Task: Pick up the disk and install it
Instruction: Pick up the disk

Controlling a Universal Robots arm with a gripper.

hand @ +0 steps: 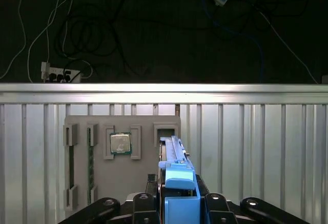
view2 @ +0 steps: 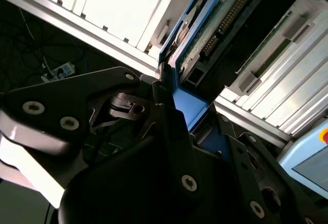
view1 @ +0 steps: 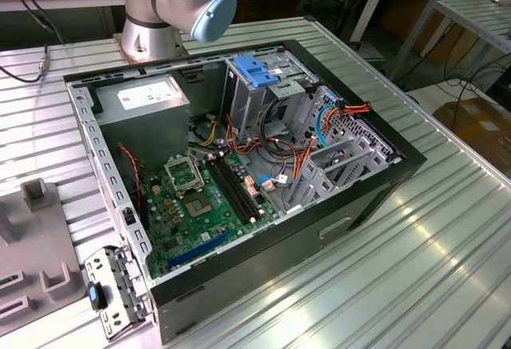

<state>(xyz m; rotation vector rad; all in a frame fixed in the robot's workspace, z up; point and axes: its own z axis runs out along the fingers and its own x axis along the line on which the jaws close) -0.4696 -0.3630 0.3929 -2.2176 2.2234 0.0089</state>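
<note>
The gripper (hand: 177,206) is pinched on the disk (hand: 177,175), its black fingers (view2: 164,106) pressed against the bright blue side rails. The disk is held edge-on over a grey fixture tray (hand: 123,183) near the edge of the ribbed aluminium table (hand: 256,147). The first wrist view shows a processor chip (hand: 120,143) seated in that tray. The second wrist view shows the disk's green circuit-board side (view2: 220,24). The exterior view shows the open computer case (view1: 375,197) mid-table, with its motherboard (view1: 207,205) and blue latch plate (view1: 255,69).

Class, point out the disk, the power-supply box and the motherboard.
disk (hand: 179,180): first wrist view, blue rail end.
power-supply box (view1: 148,97): exterior view, white sticker.
motherboard (view1: 204,204): exterior view, green board surface.
</note>
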